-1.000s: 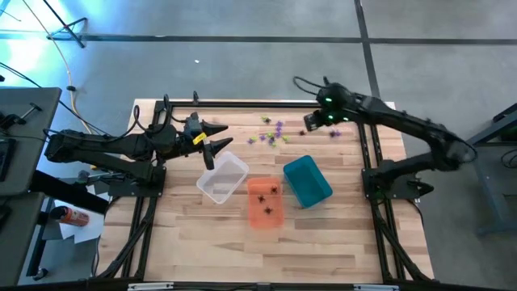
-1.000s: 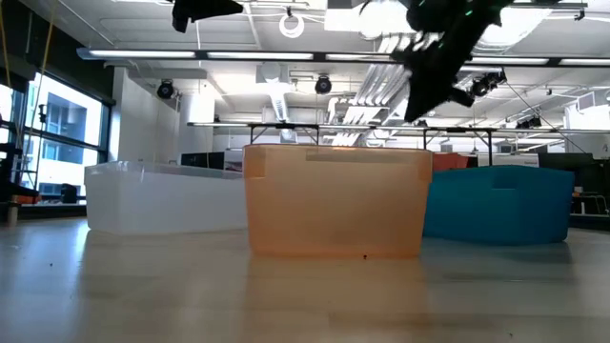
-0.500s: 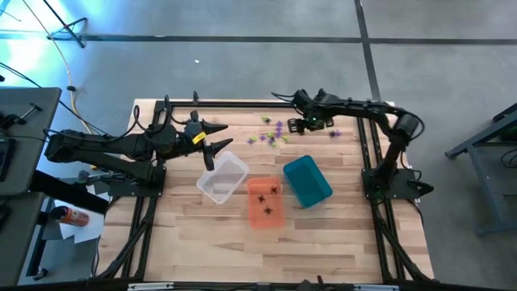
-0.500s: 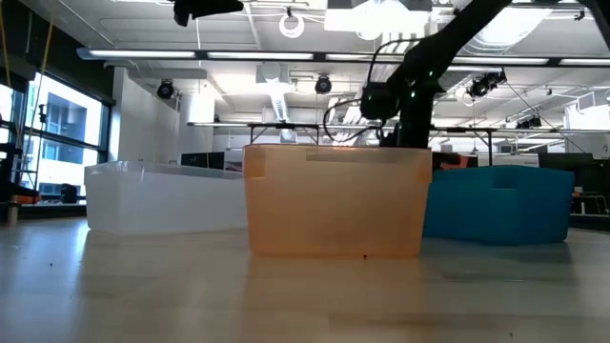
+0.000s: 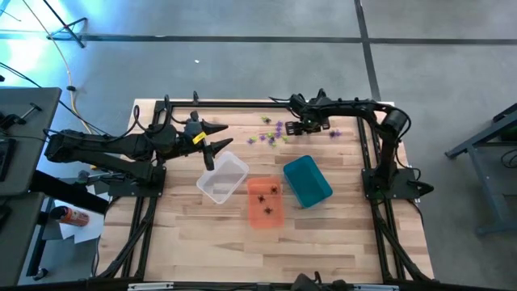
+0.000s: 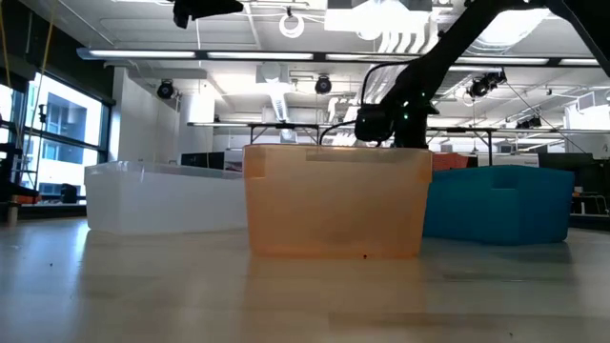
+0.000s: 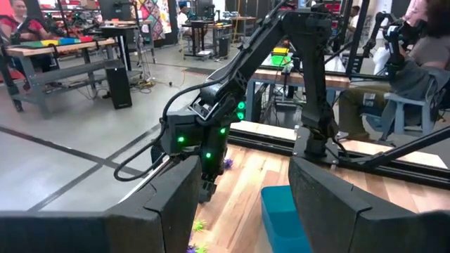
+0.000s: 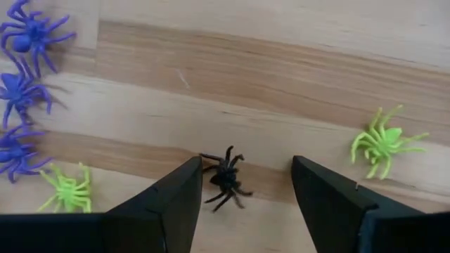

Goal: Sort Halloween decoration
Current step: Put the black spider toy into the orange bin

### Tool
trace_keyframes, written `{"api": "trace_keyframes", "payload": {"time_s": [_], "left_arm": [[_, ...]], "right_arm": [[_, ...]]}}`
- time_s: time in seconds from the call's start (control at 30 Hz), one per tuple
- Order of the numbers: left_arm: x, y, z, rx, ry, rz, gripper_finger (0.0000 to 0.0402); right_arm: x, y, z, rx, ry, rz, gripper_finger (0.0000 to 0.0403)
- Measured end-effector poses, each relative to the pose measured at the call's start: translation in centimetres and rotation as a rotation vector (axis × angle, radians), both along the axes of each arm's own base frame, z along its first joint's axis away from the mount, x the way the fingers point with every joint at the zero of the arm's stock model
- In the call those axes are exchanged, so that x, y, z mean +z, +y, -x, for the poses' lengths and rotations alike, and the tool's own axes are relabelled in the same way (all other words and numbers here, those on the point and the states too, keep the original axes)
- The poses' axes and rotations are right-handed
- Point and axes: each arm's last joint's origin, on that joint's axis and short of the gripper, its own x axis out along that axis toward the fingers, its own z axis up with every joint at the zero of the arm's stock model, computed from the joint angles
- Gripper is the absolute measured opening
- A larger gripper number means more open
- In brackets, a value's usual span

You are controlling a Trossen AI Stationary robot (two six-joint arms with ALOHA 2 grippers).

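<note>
The Halloween decoration is a loose scatter of tiny purple and green spiders (image 5: 271, 133) lying on the far middle of the table. Three spiders, apparently black, lie in the orange bin (image 5: 265, 202). My right gripper (image 5: 292, 128) points down at the right edge of the scatter, open. In the right wrist view a black spider (image 8: 225, 177) lies on the wood between its fingers (image 8: 246, 169), close to one of them; purple spiders (image 8: 24, 63) and green ones (image 8: 383, 144) lie around. My left gripper (image 5: 216, 137) hangs level and open, high over the far-left corner of the clear bin (image 5: 222, 179).
Clear, orange and teal bins (image 5: 307, 181) stand in a row at mid-table, nearer than the scatter. In the low view the orange bin (image 6: 334, 200) hides my right gripper's fingers. A black frame rail (image 5: 242, 103) runs along the far edge. Bare wood lies toward the near edge.
My right gripper has dropped from well above the table to just over the wood, sliding a little toward the left edge into the spider scatter and tipping to point steeply down. The bins and spiders have stayed where they were.
</note>
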Motion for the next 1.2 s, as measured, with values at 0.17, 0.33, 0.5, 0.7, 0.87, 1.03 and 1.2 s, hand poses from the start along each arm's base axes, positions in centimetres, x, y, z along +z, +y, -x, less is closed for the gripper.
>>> {"api": "trace_keyframes", "payload": {"time_s": [0.17,0.33,0.5,0.7,0.87,1.03,1.2], "left_arm": [[0.0,0.0,0.0,0.0,-0.001,0.004,0.0202],[0.0,0.0,0.0,0.0,-0.001,0.004,0.0202],[0.0,0.0,0.0,0.001,-0.001,0.004,0.0202],[0.0,0.0,0.0,0.001,-0.001,0.004,0.0202],[0.0,0.0,0.0,0.001,-0.001,0.004,0.0202],[0.0,0.0,0.0,0.0,-0.001,0.006,0.0202],[0.0,-0.1,-0.1,-0.04,-0.031,0.076,0.0202]], "right_arm": [[0.0,0.1,0.1,0.025,0.02,-0.005,0.0177],[0.0,0.0,0.2,0.055,0.035,0.008,0.0067],[0.4,0.2,0.3,0.097,0.044,0.012,0.0019],[5.2,1.4,1.2,0.194,-0.025,0.093,0.0006],[13.0,5.3,2.2,0.406,-0.227,0.297,0.0003],[20.2,11.3,3.7,0.734,-0.517,0.552,0.0003],[24.9,16.6,5.2,1.037,-0.809,0.764,0.0002]]}}
